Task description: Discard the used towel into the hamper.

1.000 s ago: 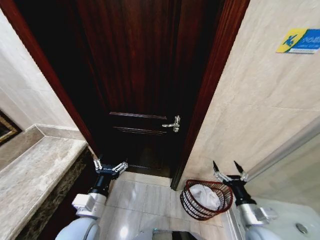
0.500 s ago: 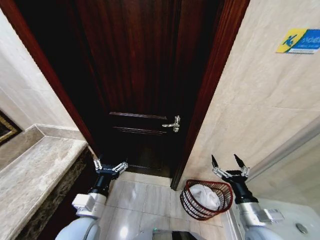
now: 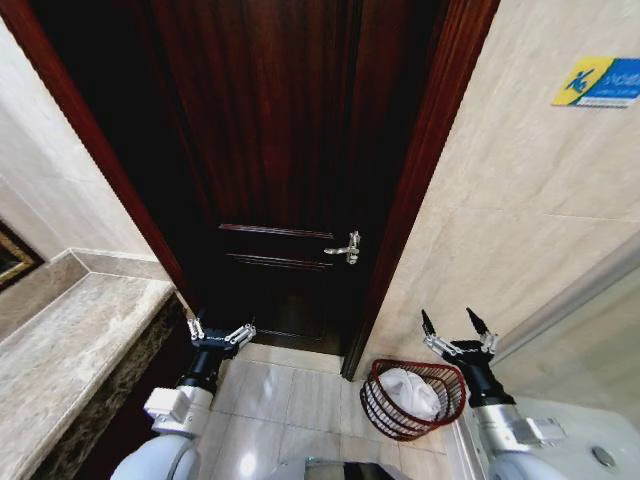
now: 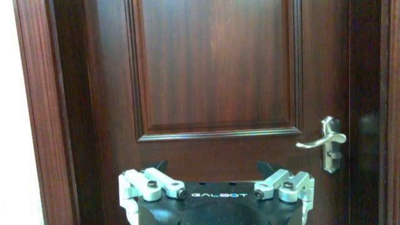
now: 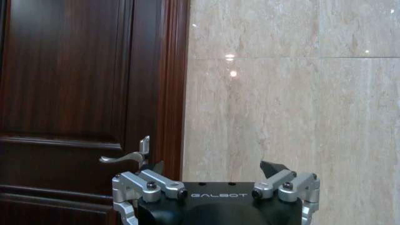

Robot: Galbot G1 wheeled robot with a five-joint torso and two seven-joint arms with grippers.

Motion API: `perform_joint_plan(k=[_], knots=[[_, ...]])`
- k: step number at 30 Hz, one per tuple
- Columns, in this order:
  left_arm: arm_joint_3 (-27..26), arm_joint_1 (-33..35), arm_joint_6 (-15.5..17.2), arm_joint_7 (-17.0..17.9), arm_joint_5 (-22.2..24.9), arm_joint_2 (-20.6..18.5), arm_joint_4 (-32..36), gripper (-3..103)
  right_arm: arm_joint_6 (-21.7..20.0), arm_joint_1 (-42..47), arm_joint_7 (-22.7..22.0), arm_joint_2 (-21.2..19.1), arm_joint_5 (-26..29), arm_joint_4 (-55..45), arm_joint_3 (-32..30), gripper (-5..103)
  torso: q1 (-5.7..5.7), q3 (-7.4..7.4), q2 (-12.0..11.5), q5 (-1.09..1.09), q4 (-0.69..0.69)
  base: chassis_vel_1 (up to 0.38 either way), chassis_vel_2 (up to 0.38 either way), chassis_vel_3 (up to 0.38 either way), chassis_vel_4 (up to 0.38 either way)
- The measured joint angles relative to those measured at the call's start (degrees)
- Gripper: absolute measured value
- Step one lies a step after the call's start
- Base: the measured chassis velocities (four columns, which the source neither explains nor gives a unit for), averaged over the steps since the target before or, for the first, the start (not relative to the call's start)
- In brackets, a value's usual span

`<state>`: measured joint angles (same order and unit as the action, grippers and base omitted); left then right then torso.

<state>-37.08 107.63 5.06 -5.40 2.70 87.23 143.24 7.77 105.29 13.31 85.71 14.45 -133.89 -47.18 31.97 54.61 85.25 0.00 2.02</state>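
The hamper (image 3: 384, 414), a dark red-brown wire basket, stands on the tiled floor by the door frame and the right wall. A white towel (image 3: 409, 391) lies inside it. My right gripper (image 3: 449, 327) is open with nothing between its fingers, held just above the hamper's right rim. In the right wrist view the right gripper (image 5: 212, 169) faces the wall beside the door. My left gripper (image 3: 220, 333) is open and empty, held low at the left in front of the door. The left gripper (image 4: 212, 169) faces the door panel in its own wrist view.
A dark wooden door (image 3: 280, 150) with a silver lever handle (image 3: 345, 247) closes the way ahead. A marble ledge (image 3: 60, 350) runs along the left. A white fixture (image 3: 590, 440) sits at the lower right, under the tiled wall (image 3: 520, 200).
My right gripper has risen a little above the hamper and stays open. The left arm, the hamper and the towel have not moved.
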Motion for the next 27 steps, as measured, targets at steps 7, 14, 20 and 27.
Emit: perform_joint_plan(k=[7, 14, 20, 27], knots=[[0.0, 0.0, 0.0, 0.0, 0.0, 0.0, 0.0, 93, 0.01, -0.02, 0.0, -0.01, 0.0, 0.07, -0.01, 100, 0.0, 0.0, 0.0, 0.0, 0.0, 0.0, 0.0, 0.0, 0.0], [0.0, 0.0, 0.0, 0.0, 0.0, 0.0, 0.0, 93, 0.01, -0.03, 0.0, -0.02, 0.01, 0.11, -0.01, 100, 0.0, 0.0, 0.0, 0.0, 0.0, 0.0, 0.0, 0.0, 0.0], [0.0, 0.0, 0.0, 0.0, 0.0, 0.0, 0.0, 93, 0.01, -0.04, 0.0, -0.02, 0.02, 0.14, -0.02, 100, 0.02, 0.01, -0.01, 0.0, 0.0, 0.051, -0.049, -0.058, 0.052], [0.0, 0.0, 0.0, 0.0, 0.0, 0.0, 0.0, 93, 0.0, -0.04, -0.01, -0.02, 0.03, 0.16, -0.02, 100, -0.01, 0.0, 0.0, -0.01, 0.0, 0.168, -0.157, -0.161, 0.151]])
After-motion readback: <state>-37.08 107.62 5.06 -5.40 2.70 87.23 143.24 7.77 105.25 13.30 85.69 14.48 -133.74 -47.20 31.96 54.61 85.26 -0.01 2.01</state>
